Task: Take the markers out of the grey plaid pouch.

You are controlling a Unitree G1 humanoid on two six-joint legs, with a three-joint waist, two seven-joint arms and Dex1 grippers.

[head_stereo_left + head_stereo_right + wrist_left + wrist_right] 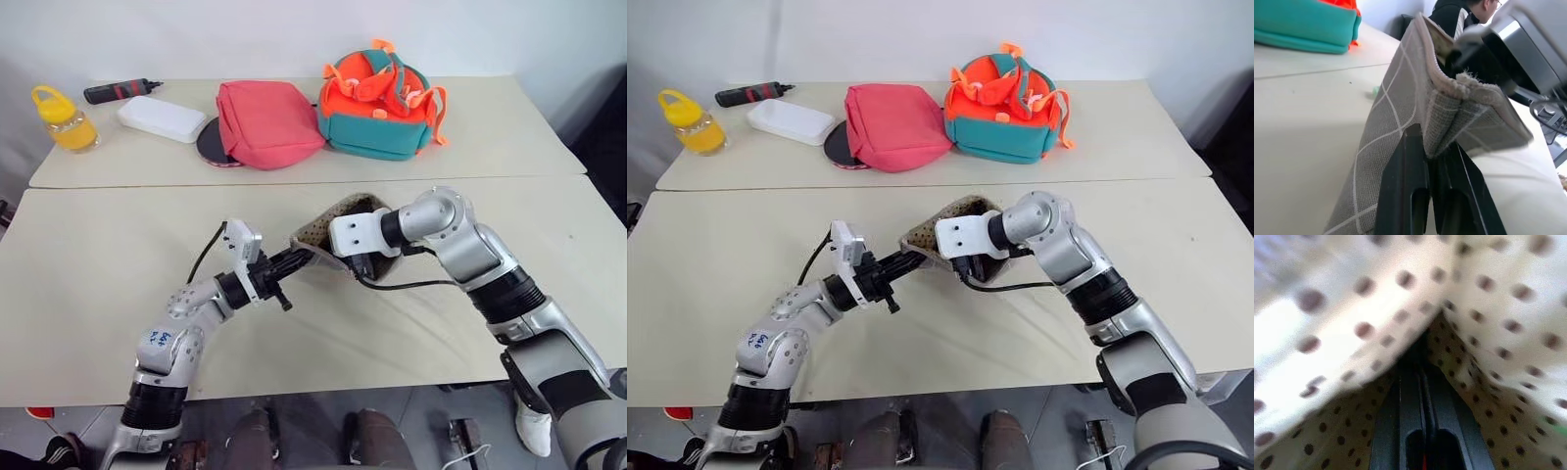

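Nearest me, my left tool was clamped tight on a corner fold of the grey plaid pouch, holding it raised off the counter, I judge so its mouth stayed open and steady for the other arm. My right tool was pushed inside the pouch from the other side; its fingers lay nearly together, and a speck of red at their base might have been a marker, though I could not tell whether anything was gripped.

The left wrist view showed the white grid fabric pinched between my black fingers and a person seated beyond the pouch. The right wrist view gave the dotted lining, which from the head camera was just a glimpse at the opening.

Farther back lay a pink-red bag, a teal and orange backpack, a white box, a yellow bottle and a black tool with a red band.
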